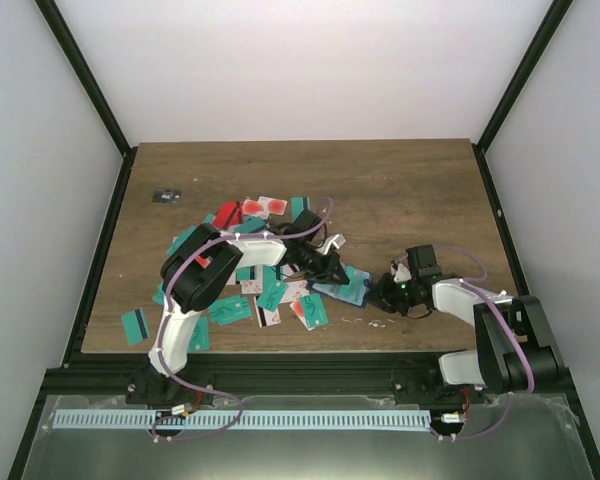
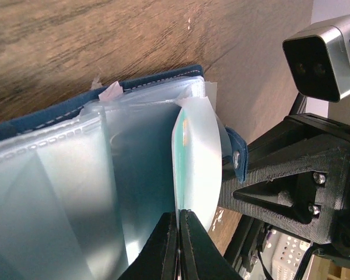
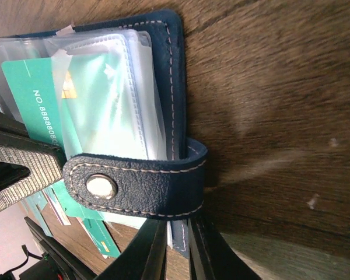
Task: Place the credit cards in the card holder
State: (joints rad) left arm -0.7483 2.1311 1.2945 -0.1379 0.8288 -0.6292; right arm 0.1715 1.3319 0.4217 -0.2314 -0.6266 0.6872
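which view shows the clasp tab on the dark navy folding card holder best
Right wrist: the navy stitched clasp tab with its round metal snap fills the foreground. Left wrist catches only the tab's edge; top external shows the card holder tiny, tab indistinguishable.

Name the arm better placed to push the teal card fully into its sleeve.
Left, probably: the left fingers already pinch the card at the sleeve, while the right fingers clamp the holder beside its tab, steadying it.

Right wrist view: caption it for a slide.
Jaws pinch the navy card holder by its edge; teal card partly sleeved.
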